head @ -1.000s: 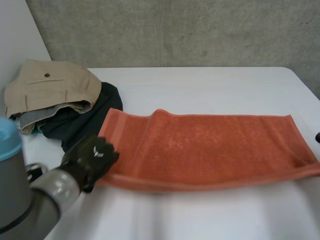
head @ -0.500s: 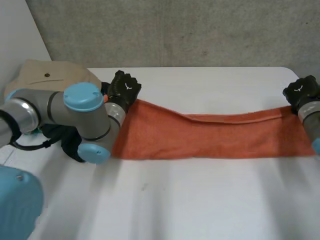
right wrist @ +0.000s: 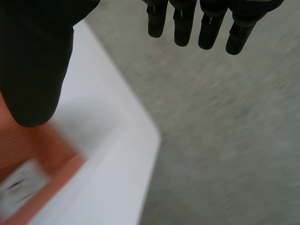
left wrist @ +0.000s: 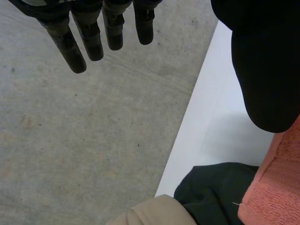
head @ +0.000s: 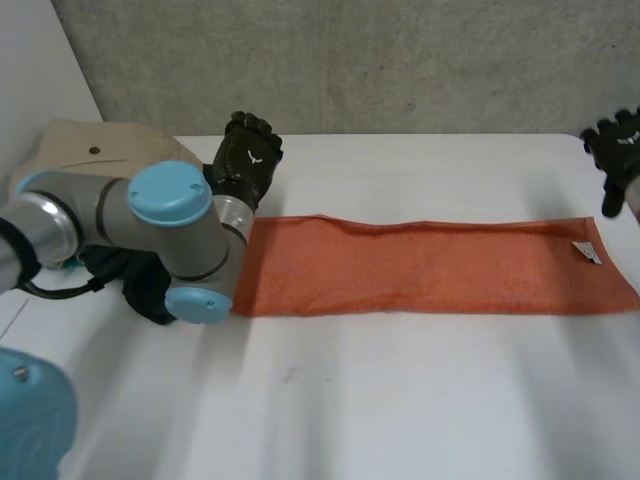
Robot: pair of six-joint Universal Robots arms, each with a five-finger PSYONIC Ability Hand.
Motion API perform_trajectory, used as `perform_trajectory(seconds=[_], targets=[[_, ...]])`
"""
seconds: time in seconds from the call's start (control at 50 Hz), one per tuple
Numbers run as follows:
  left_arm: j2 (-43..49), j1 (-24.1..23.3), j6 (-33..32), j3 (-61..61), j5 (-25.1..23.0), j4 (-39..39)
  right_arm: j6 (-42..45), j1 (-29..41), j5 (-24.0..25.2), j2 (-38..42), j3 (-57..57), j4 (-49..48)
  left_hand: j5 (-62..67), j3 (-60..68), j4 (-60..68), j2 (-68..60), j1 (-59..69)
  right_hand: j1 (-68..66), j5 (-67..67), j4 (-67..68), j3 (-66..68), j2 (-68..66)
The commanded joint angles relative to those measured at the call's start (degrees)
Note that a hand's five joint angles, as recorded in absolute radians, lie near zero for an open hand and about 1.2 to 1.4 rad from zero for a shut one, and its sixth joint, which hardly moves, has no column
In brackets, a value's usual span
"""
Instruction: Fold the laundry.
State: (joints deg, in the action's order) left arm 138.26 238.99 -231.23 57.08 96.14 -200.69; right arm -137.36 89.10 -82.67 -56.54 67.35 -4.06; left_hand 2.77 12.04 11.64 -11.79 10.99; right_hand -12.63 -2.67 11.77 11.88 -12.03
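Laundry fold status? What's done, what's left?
Done: the orange terry towel lies flat on the white table as a long narrow strip, apparently folded once lengthwise. In hand: nothing; the left hand and right hand are open, off the cloth near its two far corners. Left: probably crosswise folds to shorten the strip, then the beige garment and dark garment piled by the towel's left end.

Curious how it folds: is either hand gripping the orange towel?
No, the left hand and right hand hover open, off the orange towel, which lies flat.
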Motion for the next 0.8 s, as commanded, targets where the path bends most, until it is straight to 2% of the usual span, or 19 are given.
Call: perform_trajectory(seconds=[0.02,0.1,0.18,0.38,0.42,0.46,0.54,0.6,0.68,0.8], targets=[[-8.3,0.0,5.4,9.3,-0.2,0.4,-1.6,-6.6,8.1,-3.3,6.2,15.4,-2.8,-2.0,-1.6,1.8,-1.0,-6.5,-6.4,7.4,7.2,-7.1],[-11.3,-0.1,11.5,13.7,-0.3,0.6,-1.5,-10.0,10.6,-3.3,9.7,16.0,-2.8,-2.0,-1.6,1.8,-1.0,-14.1,-14.0,14.9,14.8,-14.7],[-12.7,-0.2,15.0,16.6,-0.7,0.6,-1.5,-12.3,13.0,-2.8,12.6,13.1,-2.8,-2.0,-1.6,1.8,-1.0,-15.1,-15.1,16.0,15.9,-15.7],[-12.7,-0.3,15.6,18.9,-0.5,0.6,-1.4,-13.0,13.8,2.0,15.4,2.9,-2.8,-2.0,-1.6,1.8,-1.0,-18.1,-18.1,19.0,18.9,-18.7],[-12.7,-0.3,15.7,18.9,-0.4,0.6,-1.4,-13.1,13.9,3.0,15.4,2.2,-2.8,-2.0,-1.6,1.8,-1.0,-37.2,-37.2,38.1,38.0,-37.8],[-12.7,-0.3,15.7,19.2,-0.3,0.6,-1.3,-13.3,13.4,3.3,15.4,1.7,-2.8,-2.0,-1.6,1.8,-1.0,-67.2,-67.2,68.1,68.0,-67.8],[-13.6,-0.2,15.7,20.1,-0.3,0.4,-1.7,-15.5,11.1,2.6,17.5,-5.7,-2.8,-2.0,-1.6,1.8,-1.0,-67.4,-67.3,68.2,68.1,-68.0],[-15.8,-0.2,15.7,21.2,-0.4,0.4,0.0,-18.9,8.8,-0.8,19.3,-12.4,-2.8,-2.0,-1.6,1.8,-1.0,-67.4,-67.3,68.2,68.1,-68.0],[-17.9,0.1,15.8,22.7,-0.5,0.3,2.3,-21.9,8.7,-3.4,16.6,-9.1,-2.8,-2.0,-1.6,1.8,-1.0,-67.4,-67.3,68.2,68.1,-68.0],[-20.1,0.5,15.8,24.7,-0.6,0.3,7.4,-23.4,7.7,-1.1,9.7,-3.8,-2.8,-2.0,-1.6,1.8,-1.0,-67.4,-67.3,68.2,68.1,-68.0]])
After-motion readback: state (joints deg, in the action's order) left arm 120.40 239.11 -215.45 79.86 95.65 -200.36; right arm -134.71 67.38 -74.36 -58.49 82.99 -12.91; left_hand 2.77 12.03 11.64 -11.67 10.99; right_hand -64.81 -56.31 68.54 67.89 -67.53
